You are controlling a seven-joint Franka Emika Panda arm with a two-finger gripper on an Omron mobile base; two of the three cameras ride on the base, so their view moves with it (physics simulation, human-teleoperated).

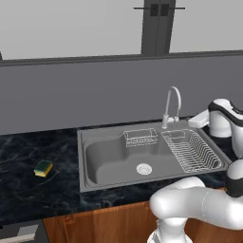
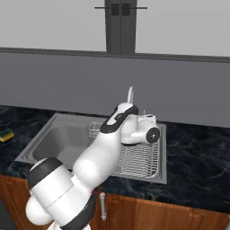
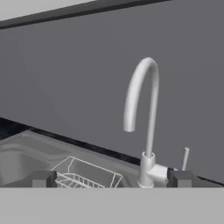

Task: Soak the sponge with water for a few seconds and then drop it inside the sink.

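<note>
Left base view puts the sponge (image 1: 43, 168) on the dark counter (image 1: 28, 190), well to the left of the sink (image 1: 95, 142) and apart from it, green scrub face up. Right base view catches it at the far left edge. You have not touched it yet.

No water runs: in the hand view the faucet (image 3: 146, 118) spout is dry, and its small lever (image 3: 185, 158) stands upright just beside the base.

The gripper (image 3: 111, 178) hangs over the dish rack (image 1: 192, 151) side of the sink, facing the faucet, with nothing held. Its two fingertips (image 3: 43, 178) sit wide apart at the bottom corners of the hand view, so read the claw as spread.

Judgement: you are lined up on the lever, so the step in hand looks like turning on the tap.

Risks from here:
- The lever is thin and close to the faucet stem; a slightly off approach could bump the stem or slide past the lever.
- The sponge lies far across the basin; the long reach may need the base to drive.
- A low sweep could snag the wire rack.
</note>
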